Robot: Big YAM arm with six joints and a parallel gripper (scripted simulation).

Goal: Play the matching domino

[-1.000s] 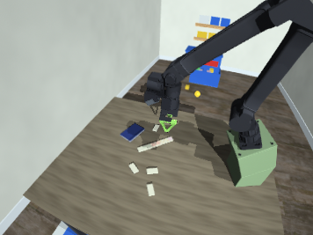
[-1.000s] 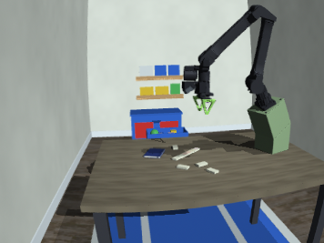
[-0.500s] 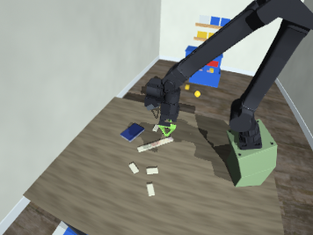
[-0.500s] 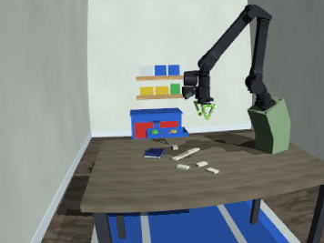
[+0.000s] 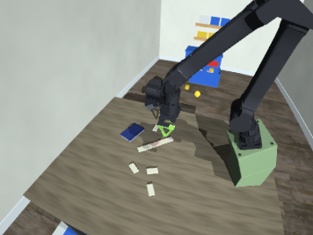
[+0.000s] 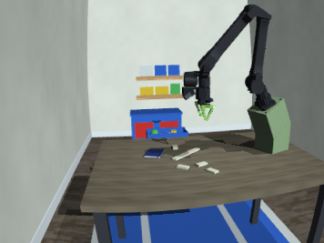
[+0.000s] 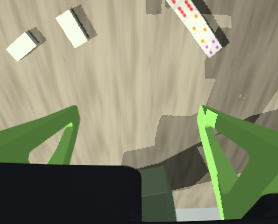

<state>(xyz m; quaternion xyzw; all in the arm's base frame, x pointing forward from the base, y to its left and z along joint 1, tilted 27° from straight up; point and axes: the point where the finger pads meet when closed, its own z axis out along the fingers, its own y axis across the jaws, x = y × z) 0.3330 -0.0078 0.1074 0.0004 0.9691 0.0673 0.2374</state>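
The face-up domino line (image 5: 154, 145) lies near the table's middle; it also shows in the exterior view (image 6: 186, 153). In the wrist view its near end (image 7: 197, 25) shows purple pips, then orange, then red. Three face-down white dominoes (image 5: 134, 168) (image 5: 152, 171) (image 5: 150, 189) lie in front of the line, and a fourth (image 5: 156, 127) lies behind it. Two face-down dominoes (image 7: 22, 45) (image 7: 75, 25) show at the wrist view's upper left. My gripper (image 5: 166, 129) (image 6: 206, 111) (image 7: 138, 112) hangs well above the table near the line's far end, open and empty.
A blue book (image 5: 132, 132) (image 6: 154, 153) lies flat to the left of the line. My green base pedestal (image 5: 251, 157) stands at the table's right side. A blue toy cabinet (image 6: 156, 125) and wall shelves stand beyond the table.
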